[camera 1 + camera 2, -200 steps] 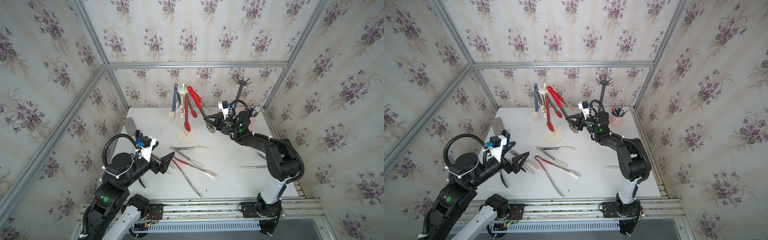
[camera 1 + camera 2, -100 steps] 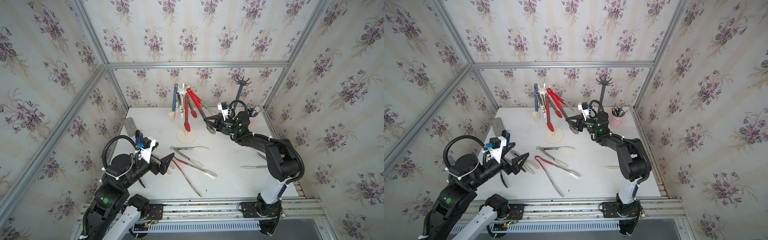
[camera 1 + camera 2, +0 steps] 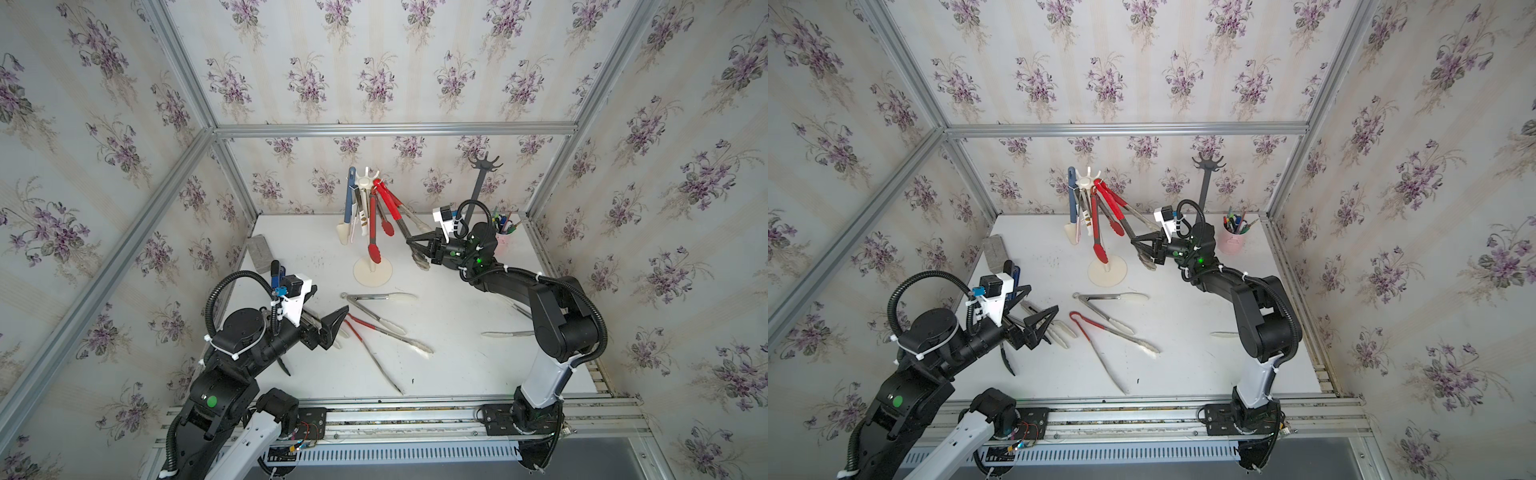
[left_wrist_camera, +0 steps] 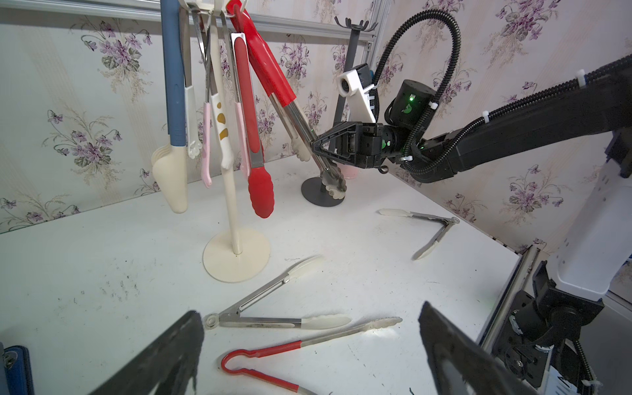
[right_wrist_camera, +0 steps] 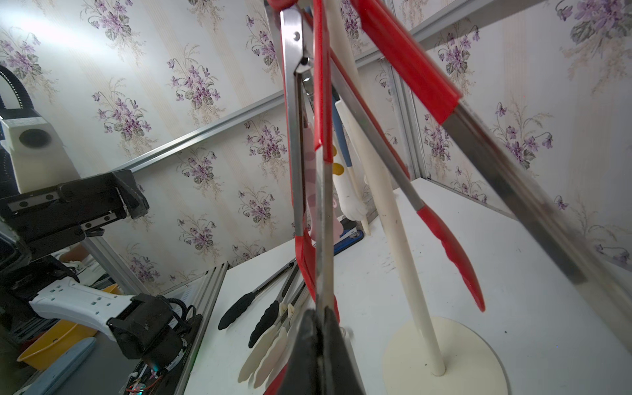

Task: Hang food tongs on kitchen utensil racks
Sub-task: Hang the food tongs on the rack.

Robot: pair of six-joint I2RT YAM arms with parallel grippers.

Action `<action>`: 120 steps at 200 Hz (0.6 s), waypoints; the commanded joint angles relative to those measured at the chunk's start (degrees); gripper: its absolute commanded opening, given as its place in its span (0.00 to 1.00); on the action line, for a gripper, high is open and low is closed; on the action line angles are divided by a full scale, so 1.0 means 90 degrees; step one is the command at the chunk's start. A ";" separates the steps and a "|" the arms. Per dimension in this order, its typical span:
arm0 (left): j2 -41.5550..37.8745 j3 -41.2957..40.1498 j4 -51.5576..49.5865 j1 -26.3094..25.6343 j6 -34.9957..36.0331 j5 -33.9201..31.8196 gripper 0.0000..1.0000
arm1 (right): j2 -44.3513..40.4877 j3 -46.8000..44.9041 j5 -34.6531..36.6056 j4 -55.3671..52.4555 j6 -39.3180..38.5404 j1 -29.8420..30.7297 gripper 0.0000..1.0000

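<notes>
Noted: I see the right fingers (image 4: 318, 147) clamped on one steel arm of the red-handled steel tongs (image 4: 270, 68), which hang tilted from the top of the cream post rack (image 4: 249, 263), while the left fingers (image 4: 171, 349) stand wide apart, empty, over the white bench (image 4: 102, 256) near that rack's base.

The right end effector (image 4: 316, 150) is clamped on a steel arm of the tilted red-handled tongs (image 4: 270, 78), whose top reaches the cream rack (image 4: 229, 205). Other tongs (image 4: 260, 191) in blue, pink, white and red hang straight there. A dark rack (image 4: 345, 85) stands behind. On the worktop (image 4: 102, 266) lie white-tipped tongs (image 4: 266, 321) spread in a V, red-looped tongs (image 4: 266, 350) just beside them, and another pair (image 4: 424, 215) well apart. The left end effector (image 4: 307, 314) has its fingers wide apart, holding nothing.
</notes>
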 commanded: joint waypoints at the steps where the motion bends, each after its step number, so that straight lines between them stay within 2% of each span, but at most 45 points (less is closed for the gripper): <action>1: -0.0015 -0.0008 0.0097 -0.0001 0.0000 -0.0015 0.99 | -0.0021 0.0079 0.0136 -0.0410 -0.0262 -0.0010 0.04; 45: 0.0023 -0.0008 0.0092 0.0005 0.0000 -0.0017 0.99 | -0.0027 0.0162 0.0510 -0.0801 -0.0401 -0.0011 0.34; 95: 0.0024 -0.0037 0.0093 0.0005 -0.0020 -0.0059 0.99 | -0.0120 0.0219 0.0814 -0.1147 -0.0609 -0.0017 0.43; 120: 0.0034 -0.0056 0.0092 0.0002 -0.0046 -0.0076 0.99 | -0.0227 0.0181 0.1016 -0.1335 -0.0714 -0.0014 0.51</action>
